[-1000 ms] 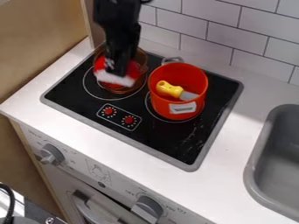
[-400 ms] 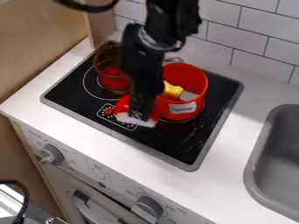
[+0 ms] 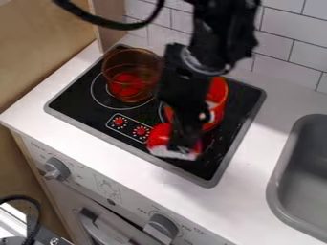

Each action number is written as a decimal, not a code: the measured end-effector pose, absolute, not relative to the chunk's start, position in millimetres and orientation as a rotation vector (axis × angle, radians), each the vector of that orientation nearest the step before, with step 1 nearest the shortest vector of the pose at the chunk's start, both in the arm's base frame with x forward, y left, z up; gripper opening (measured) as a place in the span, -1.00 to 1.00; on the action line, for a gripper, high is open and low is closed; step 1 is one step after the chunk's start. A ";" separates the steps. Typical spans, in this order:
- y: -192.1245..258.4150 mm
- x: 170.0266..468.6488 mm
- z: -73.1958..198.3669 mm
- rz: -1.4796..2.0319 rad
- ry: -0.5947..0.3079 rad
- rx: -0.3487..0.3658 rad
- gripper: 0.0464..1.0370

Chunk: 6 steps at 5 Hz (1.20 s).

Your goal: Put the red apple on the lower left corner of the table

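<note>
Tool [image 3: 181, 144] clamped on red apple [image 3: 158, 137], over blk stovetop [image 3: 78, 98], nr 1 orange pot [image 3: 220, 91], 1 clear pot [image 3: 115, 67]

The white counter [image 3: 121, 162] lies open along the near edge of the stovetop [image 3: 80, 100]. A see-through pot [image 3: 125, 67] blocks its far left, a red pot [image 3: 219, 91] its far right, a tiled wall [image 3: 287, 43] its back.
</note>
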<state>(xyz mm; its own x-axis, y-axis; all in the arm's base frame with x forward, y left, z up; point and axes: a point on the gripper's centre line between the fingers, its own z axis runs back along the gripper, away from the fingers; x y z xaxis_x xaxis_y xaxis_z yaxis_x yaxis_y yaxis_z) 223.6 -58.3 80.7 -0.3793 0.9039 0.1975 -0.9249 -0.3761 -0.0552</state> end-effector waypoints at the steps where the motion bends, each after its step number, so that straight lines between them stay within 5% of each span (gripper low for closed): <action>1: -82.1 224.7 82.3 1.986 -0.162 0.136 -0.06; 6: -111.8 239.9 55.7 2.036 -0.227 0.038 0.04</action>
